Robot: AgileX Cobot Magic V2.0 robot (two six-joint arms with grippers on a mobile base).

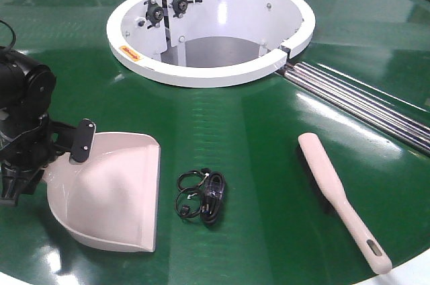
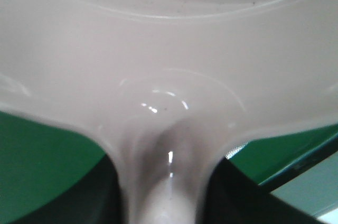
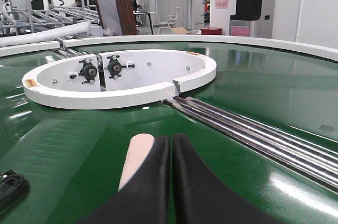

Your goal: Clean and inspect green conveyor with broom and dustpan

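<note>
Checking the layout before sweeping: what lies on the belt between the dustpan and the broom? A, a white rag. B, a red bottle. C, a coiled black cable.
C: a coiled black cable lies on the green conveyor, with the dustpan on one side and the broom on the other.

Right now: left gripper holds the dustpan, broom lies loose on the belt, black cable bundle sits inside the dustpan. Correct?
One thing is off: the black cable bundle is not inside the dustpan. It lies on the green conveyor, just off the pan's front lip, between dustpan and broom; the exterior front-facing view shows it. The left gripper does hold the dustpan, and the broom lies loose.
</note>
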